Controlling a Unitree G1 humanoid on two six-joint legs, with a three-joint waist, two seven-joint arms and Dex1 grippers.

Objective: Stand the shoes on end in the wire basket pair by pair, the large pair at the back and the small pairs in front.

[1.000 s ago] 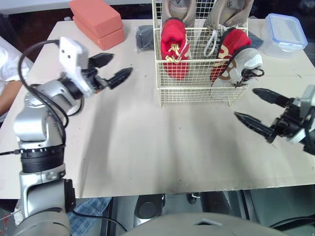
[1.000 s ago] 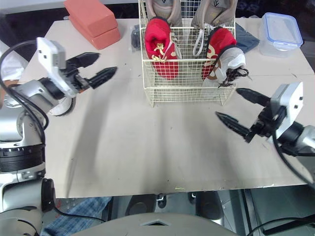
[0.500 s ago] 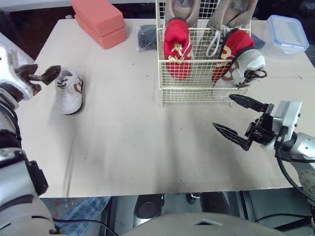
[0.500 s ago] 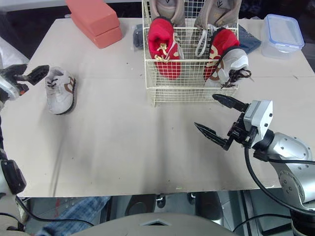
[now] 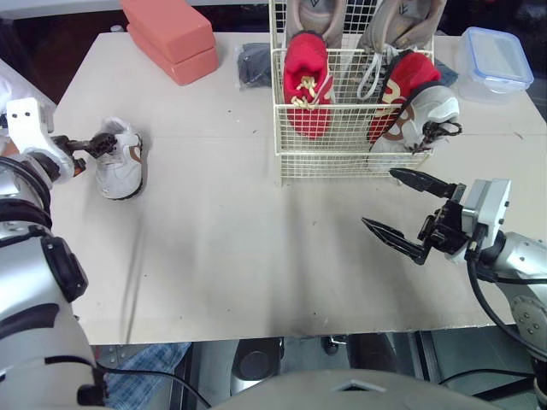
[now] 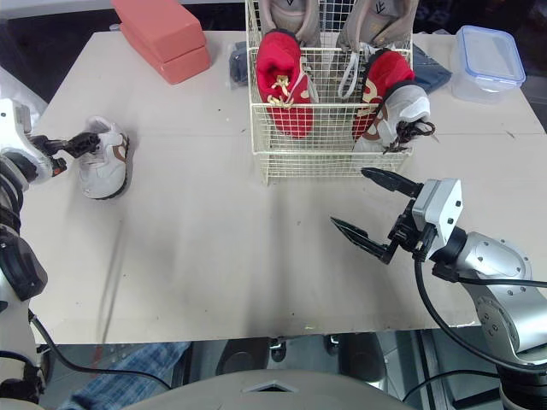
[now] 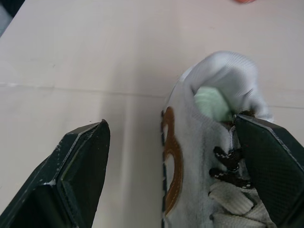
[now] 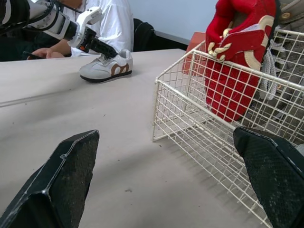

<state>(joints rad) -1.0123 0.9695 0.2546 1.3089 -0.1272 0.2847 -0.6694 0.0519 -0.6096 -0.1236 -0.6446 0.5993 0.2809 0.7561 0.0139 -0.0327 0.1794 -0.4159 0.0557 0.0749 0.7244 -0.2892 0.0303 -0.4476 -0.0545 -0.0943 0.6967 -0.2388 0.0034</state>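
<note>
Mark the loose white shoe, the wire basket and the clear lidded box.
white shoe (image 5: 120,171), left eye view, toe end of its upper.
wire basket (image 5: 342,163), left eye view, front wall.
clear lidded box (image 6: 487,53), right eye view, middle of its lid.

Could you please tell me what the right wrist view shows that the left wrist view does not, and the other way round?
The right wrist view adds the wire basket, a red shoe standing in it, a person in a white shirt beyond the table, and the open right gripper. The left wrist view adds the green lining and dark laces up close. Both share the white shoe on the table, with the open left gripper at it.
</note>
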